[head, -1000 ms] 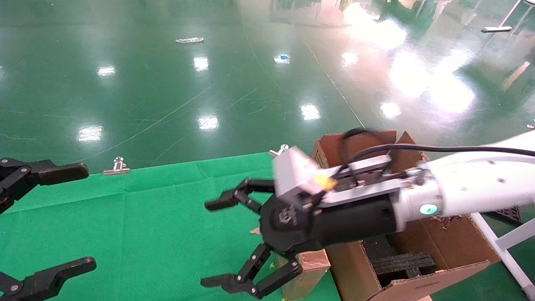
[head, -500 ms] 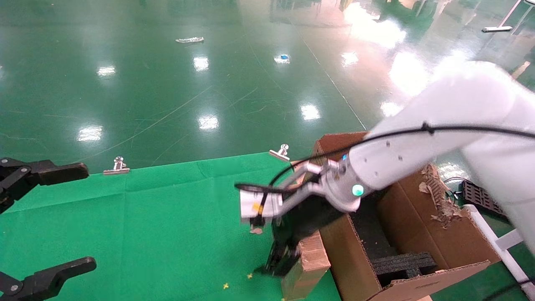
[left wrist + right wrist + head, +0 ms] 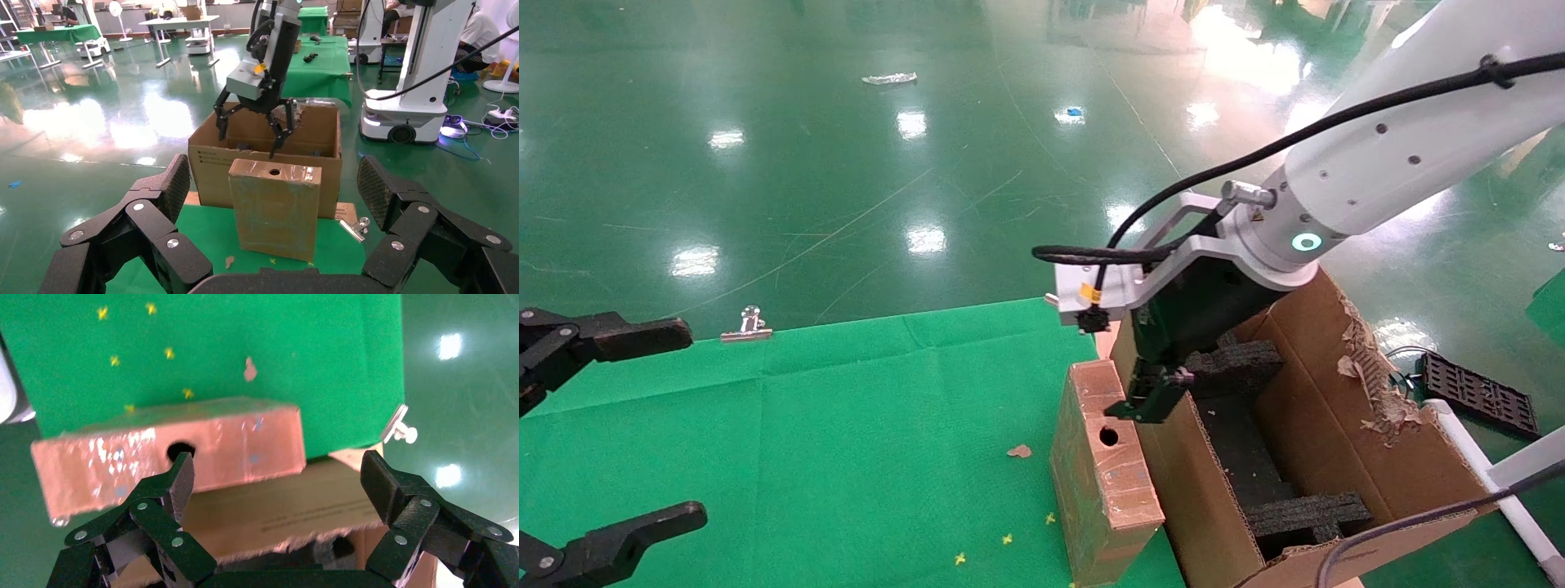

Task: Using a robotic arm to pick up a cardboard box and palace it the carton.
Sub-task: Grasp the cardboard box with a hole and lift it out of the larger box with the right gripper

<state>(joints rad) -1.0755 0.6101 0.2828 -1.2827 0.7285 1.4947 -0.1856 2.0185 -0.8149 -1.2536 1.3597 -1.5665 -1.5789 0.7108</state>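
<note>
cardboard box (image 3: 1103,469): brown card under glossy brown tape, faint bluish smudges, one small dark round hole in the top face.
carton (image 3: 1361,482): plain brown corrugated card, black print on the outer wall, pale ragged tear along the right flap.
foam inserts (image 3: 1307,514): black, coarse speckled texture.
table (image 3: 846,441): bright green cloth, scattered with small yellow flecks and one tan scrap.
robotic arm (image 3: 1385,155): white shell, green-lit ring, black cable, grey camera box with a yellow tag.
right hand (image 3: 1152,392): black, silver rivets.
left hand (image 3: 269,226): black, silver rivets, ribbed pads.
clip (image 3: 748,322): silver.
floor (image 3: 846,163): glossy dark green, white light patches.
</note>
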